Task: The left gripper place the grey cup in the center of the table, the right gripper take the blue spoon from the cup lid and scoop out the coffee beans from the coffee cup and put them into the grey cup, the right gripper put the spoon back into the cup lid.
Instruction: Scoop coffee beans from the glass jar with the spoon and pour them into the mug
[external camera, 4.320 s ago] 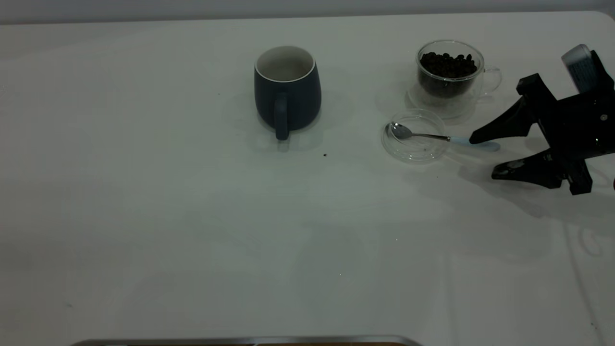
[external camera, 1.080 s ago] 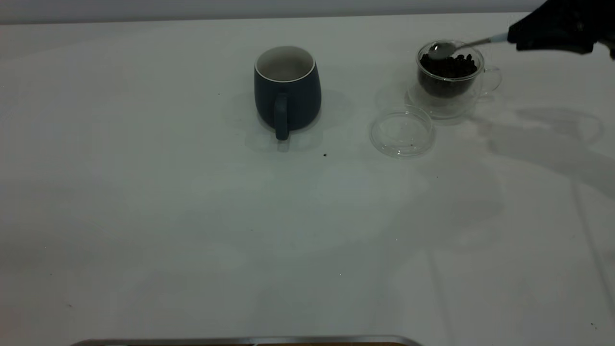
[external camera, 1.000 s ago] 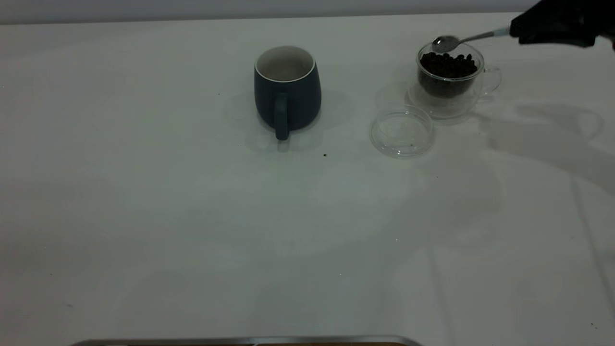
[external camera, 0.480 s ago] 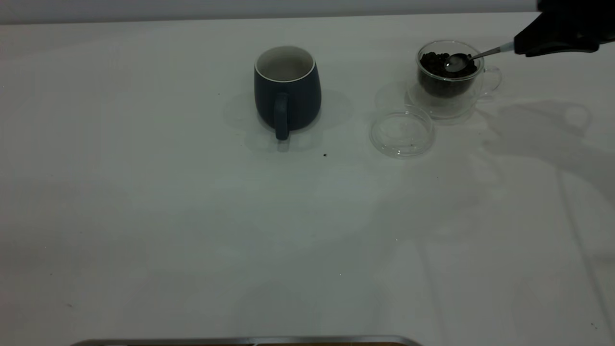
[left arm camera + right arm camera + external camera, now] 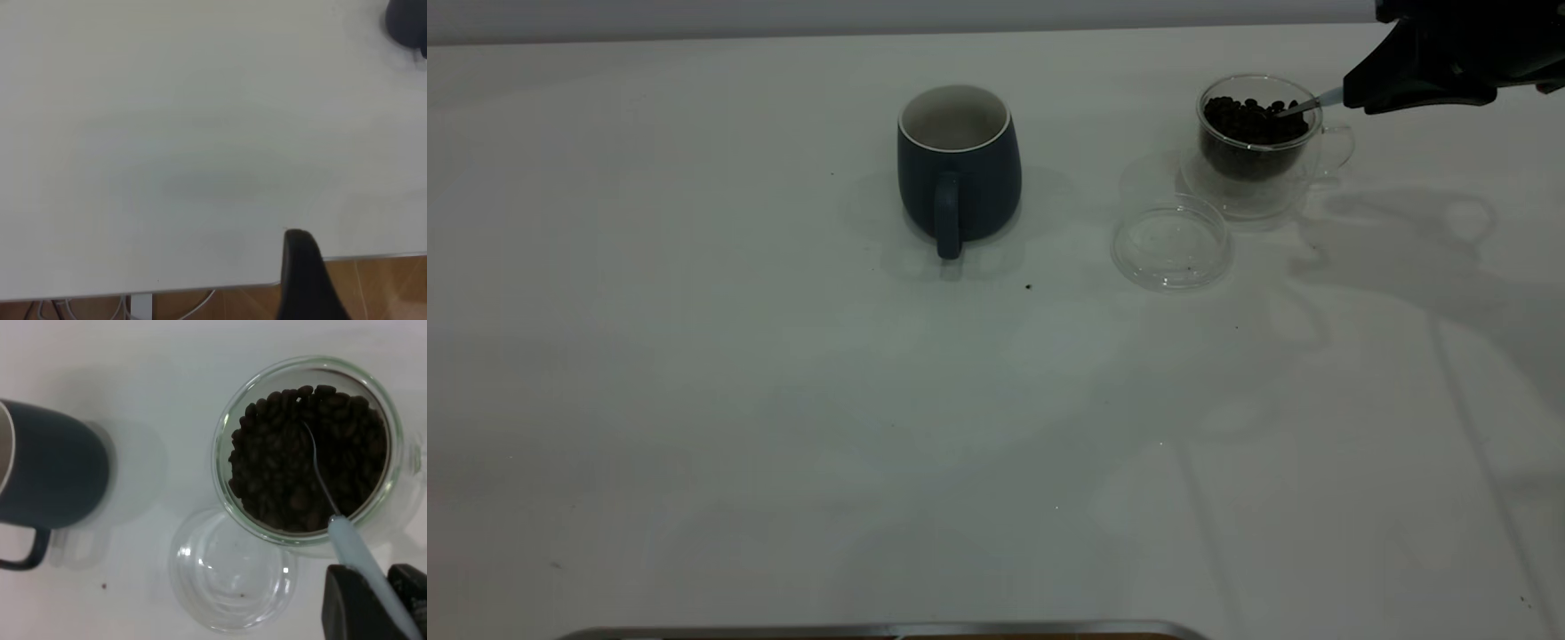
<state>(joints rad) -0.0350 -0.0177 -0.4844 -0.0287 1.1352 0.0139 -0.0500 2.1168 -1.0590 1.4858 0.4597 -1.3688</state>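
Since half a second ago the right gripper (image 5: 1352, 93) has dropped a bit and pushed in, so the blue spoon (image 5: 347, 543) now has its metal bowl buried in the coffee beans (image 5: 307, 470) instead of sitting on top of them. The gripper is clamped on the spoon's pale blue handle, just outside the rim of the coffee cup (image 5: 1258, 142). That clear glass cup is pretty much full of dark beans. The cup lid (image 5: 1171, 244) sits empty just in front of it on the bench (image 5: 783, 400). The grey cup (image 5: 958, 164) stands mid-bench, handle toward the camera, white inside empty. The left gripper (image 5: 303, 280) is parked by the bench edge, open.
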